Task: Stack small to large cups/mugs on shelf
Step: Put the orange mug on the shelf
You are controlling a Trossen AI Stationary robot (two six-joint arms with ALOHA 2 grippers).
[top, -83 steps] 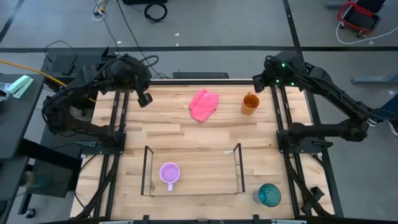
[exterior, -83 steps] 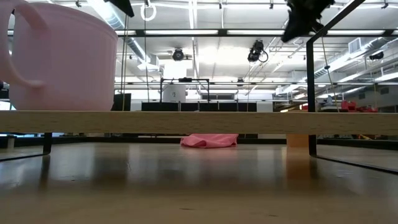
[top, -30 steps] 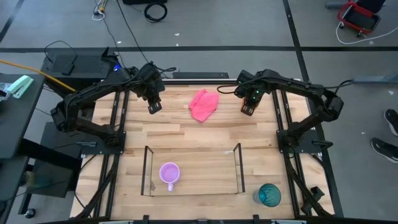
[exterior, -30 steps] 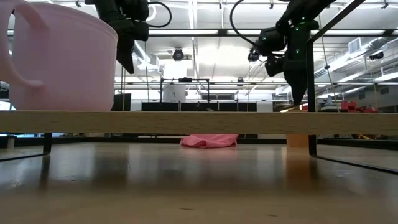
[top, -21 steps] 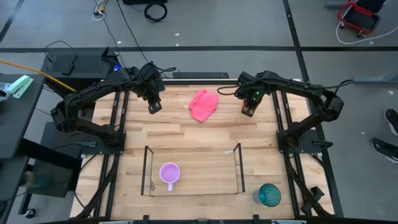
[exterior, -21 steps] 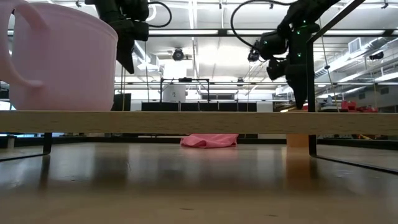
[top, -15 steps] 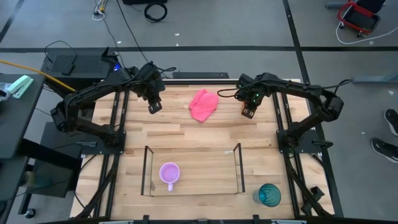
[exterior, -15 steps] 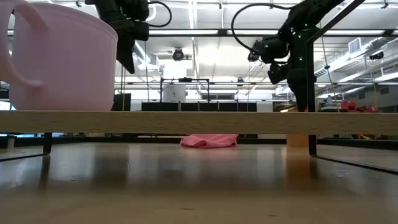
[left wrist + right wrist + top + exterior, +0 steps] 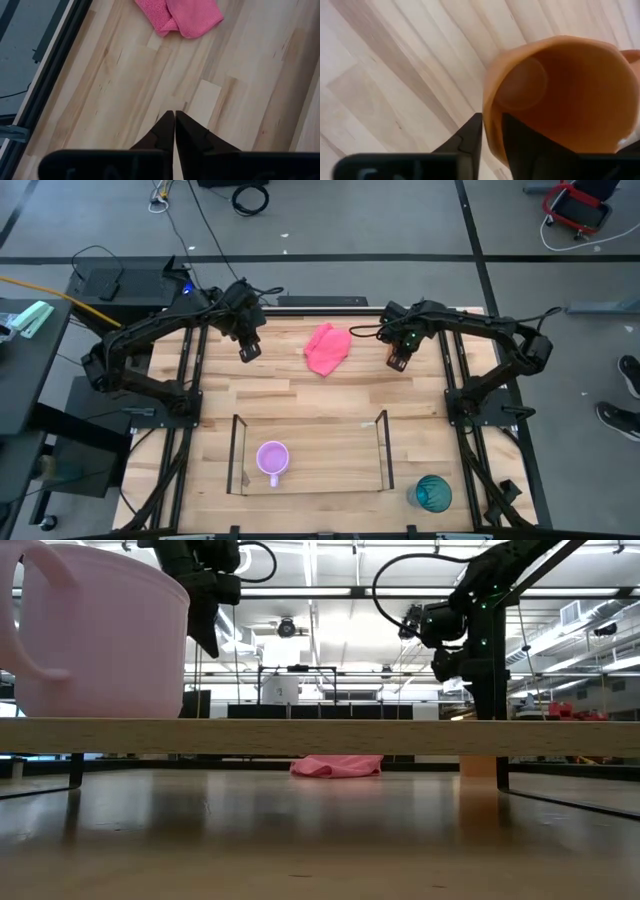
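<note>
Your right hand (image 9: 491, 125) is down at the orange mug (image 9: 560, 95) near the far right of the tabletop (image 9: 300, 395). In the right wrist view its two fingers straddle the mug's rim, one inside and one outside, closing on the wall, so it does not yet grip the orange mug. From above, the hand hides the mug.

Your left hand (image 9: 246, 352) hovers over the far left of the tabletop, fingers pressed together and holding nothing, with the pink cloth (image 9: 328, 347) off to its right.

The shelf (image 9: 320, 450) sits toward the near edge, and the lilac mug (image 9: 272, 459) stands inside it at its left end. The teal cup (image 9: 434, 493) stands on the tabletop just outside the shelf's right end, at the near right corner.
</note>
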